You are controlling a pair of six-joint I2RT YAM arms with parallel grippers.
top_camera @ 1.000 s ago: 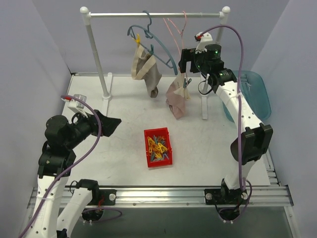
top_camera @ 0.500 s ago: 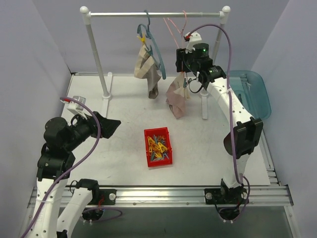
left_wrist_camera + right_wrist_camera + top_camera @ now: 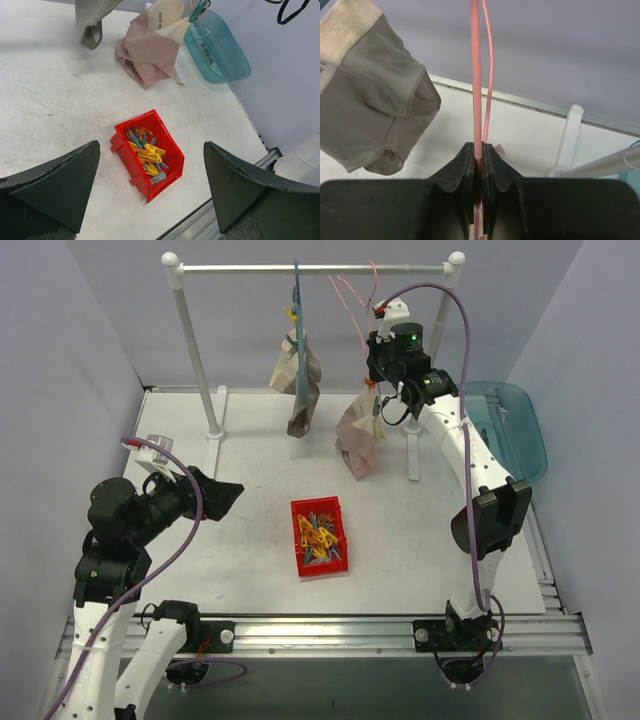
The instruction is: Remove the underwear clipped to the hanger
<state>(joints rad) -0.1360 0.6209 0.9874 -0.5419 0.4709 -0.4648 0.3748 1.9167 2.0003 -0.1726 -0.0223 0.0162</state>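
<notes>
Two hangers hang from the white rail [image 3: 310,269]. The blue hanger [image 3: 297,300] carries beige underwear [image 3: 298,380], held by a yellow clip [image 3: 291,313]. From the pink wire hanger [image 3: 350,295] a pinkish underwear [image 3: 357,435] hangs down to the table, fastened by a teal clip [image 3: 200,9]. My right gripper [image 3: 478,150] is shut on the pink hanger [image 3: 475,75] wire, just above that garment; the beige underwear [image 3: 370,100] hangs to its left. My left gripper [image 3: 228,495] stands open at the left, nothing between its fingers [image 3: 55,185].
A red bin [image 3: 320,536] of coloured clips sits mid-table, seen below my left gripper [image 3: 151,145]. A teal tub [image 3: 510,430] lies at the right edge. The rack's posts [image 3: 195,350] stand at the back, and grey walls close in both sides.
My right gripper went from open to shut on the pink hanger wire. The blue hanger with the beige underwear swung round to edge-on. The left arm stayed put.
</notes>
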